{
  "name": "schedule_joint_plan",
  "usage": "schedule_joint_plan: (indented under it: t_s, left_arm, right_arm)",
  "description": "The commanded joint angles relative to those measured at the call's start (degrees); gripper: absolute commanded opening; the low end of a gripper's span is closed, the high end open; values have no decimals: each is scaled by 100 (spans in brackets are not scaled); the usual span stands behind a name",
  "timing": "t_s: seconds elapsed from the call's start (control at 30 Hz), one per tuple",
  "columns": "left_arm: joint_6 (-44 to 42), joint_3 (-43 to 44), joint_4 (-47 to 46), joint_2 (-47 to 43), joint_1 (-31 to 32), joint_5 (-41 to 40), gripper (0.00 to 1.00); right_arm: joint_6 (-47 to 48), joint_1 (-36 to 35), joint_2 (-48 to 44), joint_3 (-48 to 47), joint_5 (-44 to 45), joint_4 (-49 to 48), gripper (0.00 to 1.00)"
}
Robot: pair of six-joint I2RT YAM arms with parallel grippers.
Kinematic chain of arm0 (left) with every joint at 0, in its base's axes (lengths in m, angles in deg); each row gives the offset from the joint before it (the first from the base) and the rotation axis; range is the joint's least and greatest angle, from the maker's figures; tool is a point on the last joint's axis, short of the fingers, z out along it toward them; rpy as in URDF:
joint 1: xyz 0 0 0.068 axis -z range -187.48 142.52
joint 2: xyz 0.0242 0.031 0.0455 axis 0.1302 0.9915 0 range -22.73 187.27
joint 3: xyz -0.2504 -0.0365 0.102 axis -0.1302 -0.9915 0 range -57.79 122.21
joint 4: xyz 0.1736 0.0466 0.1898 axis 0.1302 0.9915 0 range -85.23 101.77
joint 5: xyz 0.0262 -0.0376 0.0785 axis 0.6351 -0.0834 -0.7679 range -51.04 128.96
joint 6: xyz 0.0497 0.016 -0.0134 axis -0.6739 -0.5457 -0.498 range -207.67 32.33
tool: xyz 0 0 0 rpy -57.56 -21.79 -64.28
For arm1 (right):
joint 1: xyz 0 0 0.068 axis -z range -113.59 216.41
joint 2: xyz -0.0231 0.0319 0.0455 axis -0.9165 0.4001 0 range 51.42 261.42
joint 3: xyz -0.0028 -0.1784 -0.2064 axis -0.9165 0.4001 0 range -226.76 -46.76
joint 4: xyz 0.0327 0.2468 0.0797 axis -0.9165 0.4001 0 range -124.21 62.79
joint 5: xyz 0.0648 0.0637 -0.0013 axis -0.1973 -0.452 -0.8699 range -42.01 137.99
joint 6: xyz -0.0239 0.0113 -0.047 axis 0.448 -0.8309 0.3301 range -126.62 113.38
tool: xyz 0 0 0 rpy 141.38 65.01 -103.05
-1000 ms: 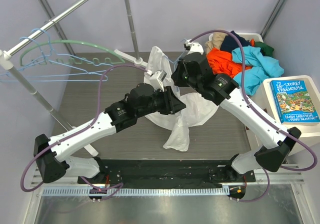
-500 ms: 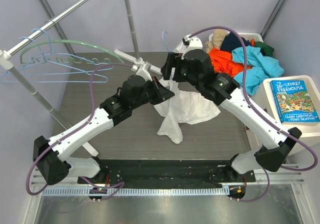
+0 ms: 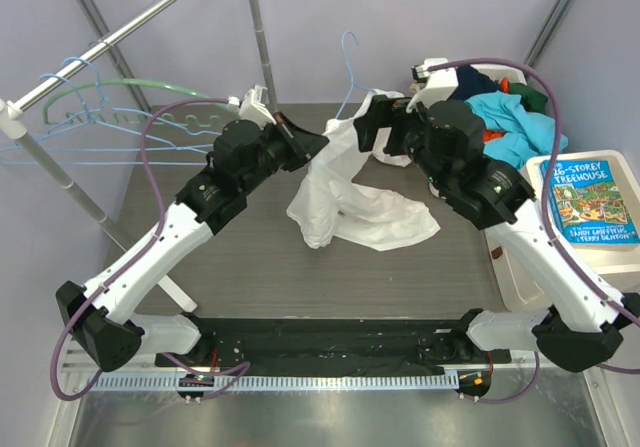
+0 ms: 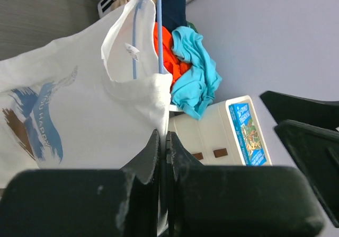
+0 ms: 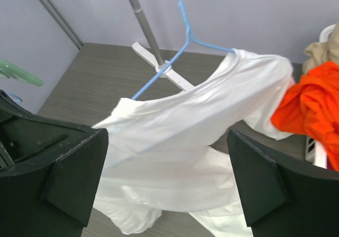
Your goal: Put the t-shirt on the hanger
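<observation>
Top external view shows the left gripper [image 3: 318,145] with jaws pinched tight on the white t-shirt [image 3: 350,192], which hangs on the blue hanger [image 4: 159,35] over the bench [image 3: 250,267], while the right gripper [image 3: 374,133] holds its jaws wide at the shirt's 3 o'clock.

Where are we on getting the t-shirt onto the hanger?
Done: the hanger hook pokes up out of the t-shirt collar, and one shoulder looks seated.
In hand: the left pincer is shut on fabric by the collar. The right pincer is open, gripping nothing.
Left: the hanger's other arm looks bare in the right wrist view, and the lower shirt lies on the table.
</observation>
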Motion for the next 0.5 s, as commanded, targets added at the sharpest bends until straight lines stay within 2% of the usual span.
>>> schedule_joint_plan:
  t_s: [0.0,0.03,0.07,0.23,0.47]
  left_arm:
    - [-396,125,-394,-357,-46,-5,0]
    - [-492,64,-385,-436,-37,30,0]
    - [-528,-93,-376,-498,-2,31,0]
    - [-686,-446,-420,-700,112,31,0]
    - [-748,-605,-455,-780,253,22,0]
  right_arm:
    - [494,376,-380,167,-170,-271,97]
    - [442,500,-407,176,-372,-253,95]
    - [189,624,-398,176,-731,-227,88]
    - [-848,897,-74,158,-1489,-218,77]
    - [-2282,994,848,-79,-2078,-332,85]
